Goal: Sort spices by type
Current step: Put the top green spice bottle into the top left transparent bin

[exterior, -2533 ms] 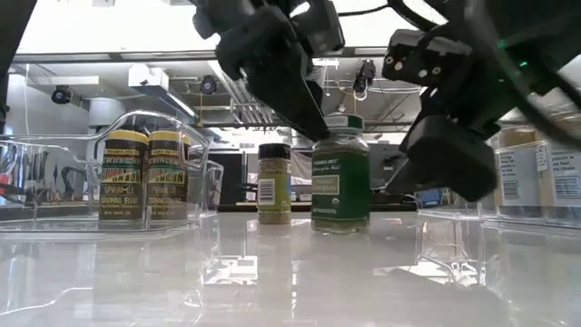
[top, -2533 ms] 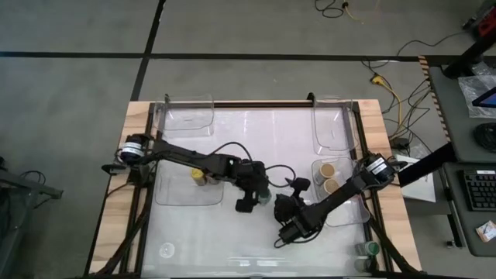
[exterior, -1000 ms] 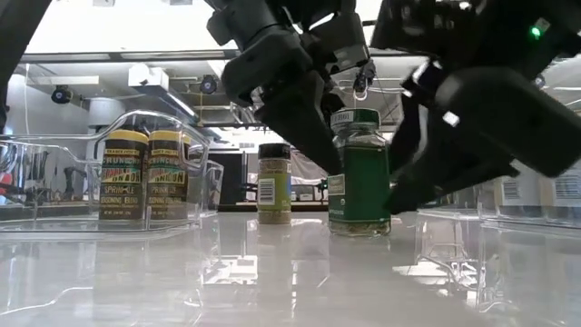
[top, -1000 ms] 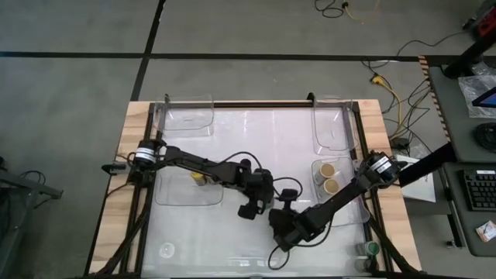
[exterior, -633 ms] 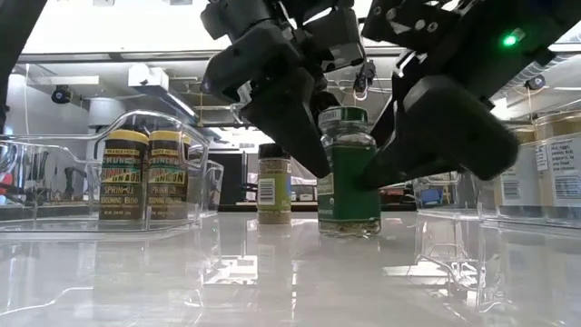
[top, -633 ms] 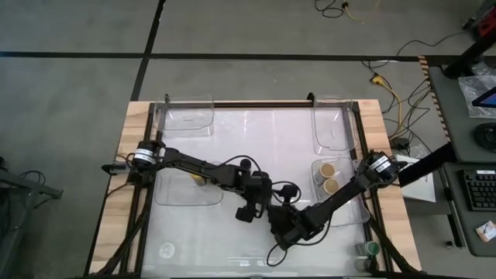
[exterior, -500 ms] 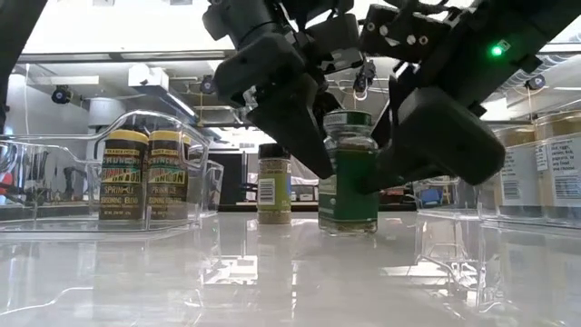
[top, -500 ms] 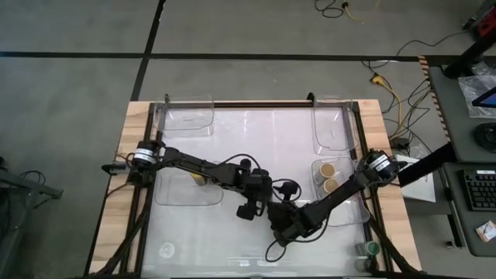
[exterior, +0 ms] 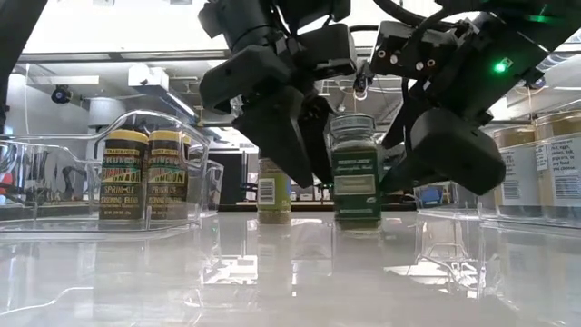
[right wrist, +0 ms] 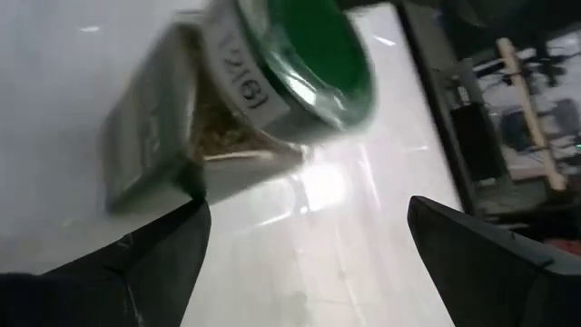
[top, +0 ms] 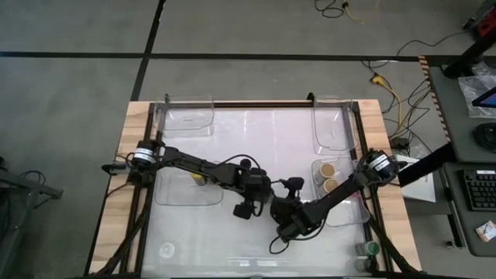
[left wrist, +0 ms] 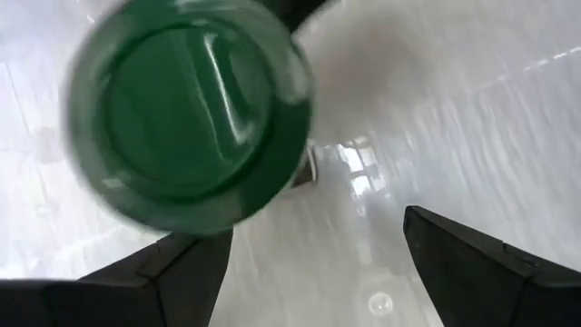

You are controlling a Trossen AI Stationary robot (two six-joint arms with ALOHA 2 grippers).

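Both hands (exterior: 320,136) open, flanking green-lidded jar (exterior: 356,173)

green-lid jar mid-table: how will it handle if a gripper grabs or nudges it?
The green-lid jar looks like rigid clear glass or plastic, so probably stiff and somewhat slick. It stands upright, taller than wide, so a high push could tip it. Its flat sides suggest it would not roll freely once on its side. It looks only partly filled, so likely light.

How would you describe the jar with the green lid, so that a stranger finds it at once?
Look at the middle of the white table, where the two dark arms meet. Between the left gripper and right gripper stands one upright green-lidded jar. Its nearest neighbour has a black lid and stands on the open table; those with yellow or tan lids sit in clear trays.
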